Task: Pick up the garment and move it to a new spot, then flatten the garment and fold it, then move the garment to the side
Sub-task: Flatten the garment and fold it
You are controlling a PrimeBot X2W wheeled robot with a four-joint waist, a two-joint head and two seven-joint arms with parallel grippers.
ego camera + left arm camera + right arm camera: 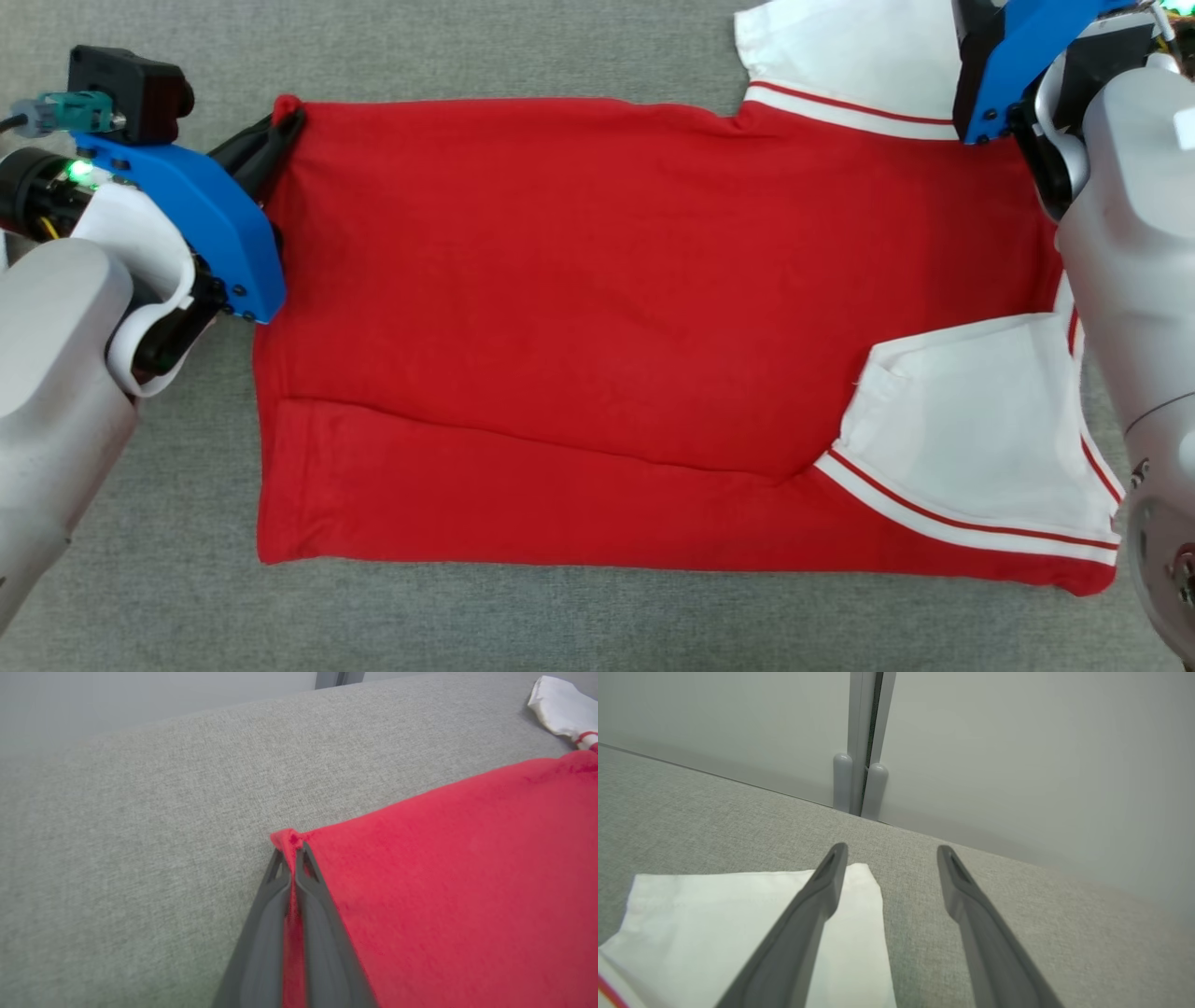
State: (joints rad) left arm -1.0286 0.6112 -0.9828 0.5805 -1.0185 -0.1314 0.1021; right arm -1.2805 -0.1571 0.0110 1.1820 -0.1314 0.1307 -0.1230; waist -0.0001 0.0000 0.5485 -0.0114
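Garment (560, 308) flat, one fold in; our left gripper (290, 851) pinches its corner, right gripper (892, 854) gapes; sideways move pending.

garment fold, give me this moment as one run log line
left claw: shut on garment corner | right claw: open at white sleeve | garment: spread on grey surface
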